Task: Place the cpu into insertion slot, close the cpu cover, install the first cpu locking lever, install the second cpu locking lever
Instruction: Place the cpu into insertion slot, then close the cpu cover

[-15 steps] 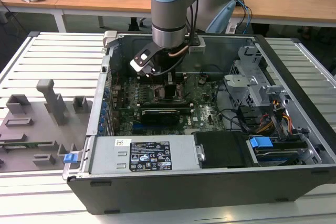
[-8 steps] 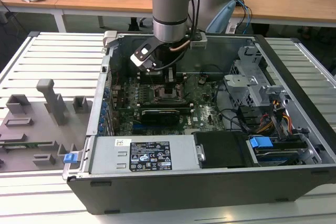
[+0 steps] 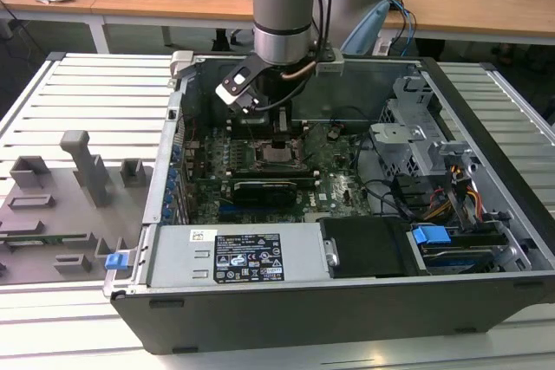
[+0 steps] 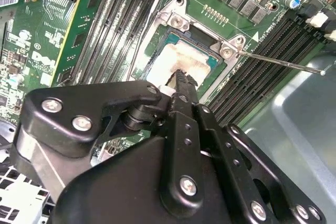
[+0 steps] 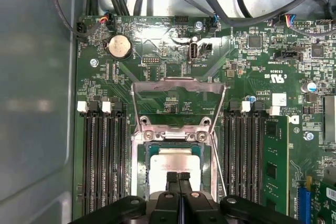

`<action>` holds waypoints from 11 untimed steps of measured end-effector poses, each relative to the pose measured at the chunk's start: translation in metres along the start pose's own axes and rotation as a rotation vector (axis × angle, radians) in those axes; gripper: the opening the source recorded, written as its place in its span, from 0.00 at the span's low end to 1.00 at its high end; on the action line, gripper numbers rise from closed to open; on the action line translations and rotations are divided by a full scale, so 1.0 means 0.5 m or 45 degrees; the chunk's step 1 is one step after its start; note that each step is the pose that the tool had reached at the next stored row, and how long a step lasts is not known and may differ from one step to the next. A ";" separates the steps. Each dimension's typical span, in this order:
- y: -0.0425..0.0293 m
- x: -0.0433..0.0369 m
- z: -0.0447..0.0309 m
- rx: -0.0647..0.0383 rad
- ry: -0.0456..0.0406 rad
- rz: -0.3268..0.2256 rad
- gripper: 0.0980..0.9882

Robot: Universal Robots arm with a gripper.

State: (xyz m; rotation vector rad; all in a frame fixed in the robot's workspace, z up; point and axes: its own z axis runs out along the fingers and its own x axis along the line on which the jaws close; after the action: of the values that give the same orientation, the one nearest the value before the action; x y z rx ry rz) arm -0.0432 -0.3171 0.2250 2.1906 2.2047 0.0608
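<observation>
The cpu sits in the insertion slot, lower centre, under the clenched tool; cpu cover and locking levers not yet closed

Bright, even light from above across the pale surface in the exterior view; dimmer inside the case. Whitish glare on the cpu in both wrist views, hazy sheen on the case wall, dark pincer with glints on its screws.
</observation>
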 end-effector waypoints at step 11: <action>0.002 0.000 -0.039 0.000 -0.003 0.000 0.01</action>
State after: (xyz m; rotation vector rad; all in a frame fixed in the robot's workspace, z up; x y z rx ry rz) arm -0.0432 -0.3171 0.2445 2.1895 2.2038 0.0585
